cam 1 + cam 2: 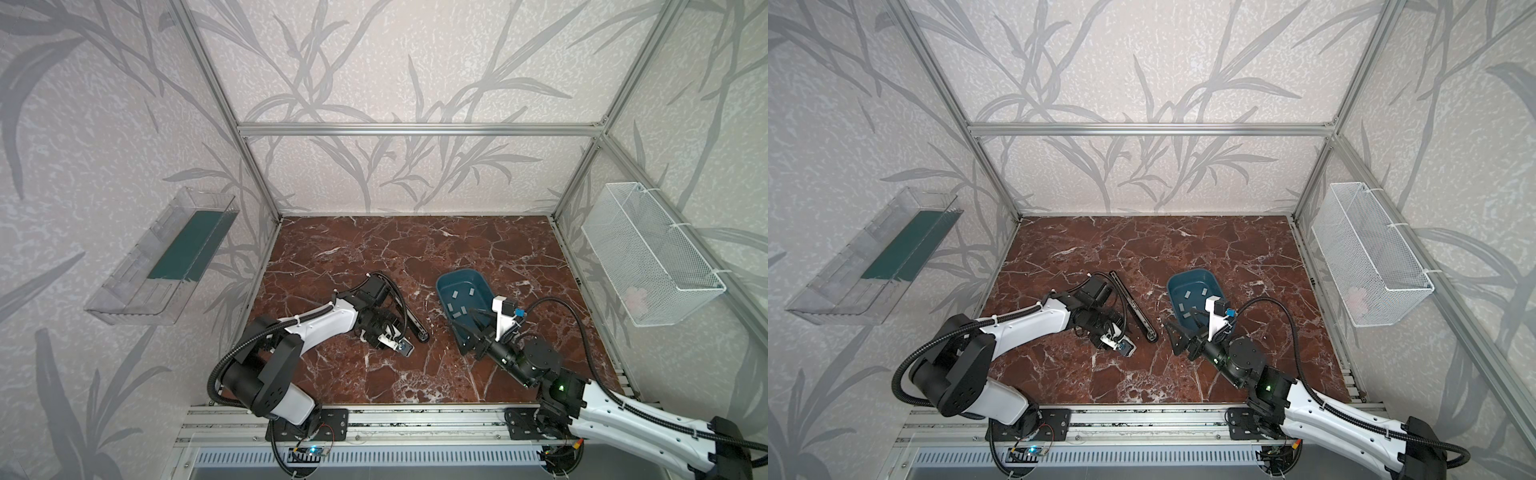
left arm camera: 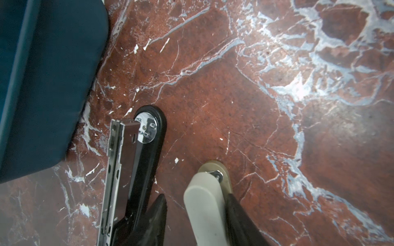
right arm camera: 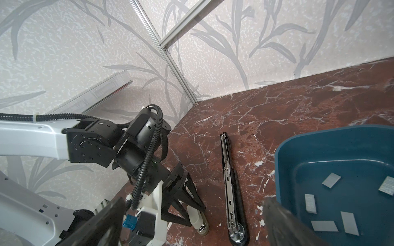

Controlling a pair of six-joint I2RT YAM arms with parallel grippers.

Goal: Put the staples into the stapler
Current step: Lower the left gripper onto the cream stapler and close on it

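Note:
A long black stapler [image 1: 411, 320] [image 3: 232, 191] lies opened flat on the marble, its metal magazine [image 2: 113, 170] showing. Beside it a small beige stapler [image 2: 204, 202] [image 3: 197, 215] stands between the jaws of my left gripper [image 2: 196, 196] [image 3: 197, 217]. One finger touches it and a gap shows at the other, so the gripper is open. Several grey staples [image 3: 331, 180] [image 1: 455, 296] lie loose in the blue tray [image 1: 440, 286] [image 3: 281, 170]. My right gripper [image 1: 471, 330] [image 3: 195, 201] hangs wide open and holds nothing, with one finger over the tray's near rim.
The tray's outer wall [image 2: 53, 85] sits close to the black stapler's head. A clear plastic shelf [image 1: 162, 257] hangs on the left wall and a white wire basket [image 1: 648, 257] on the right wall. Aluminium frame posts stand at the table's corners.

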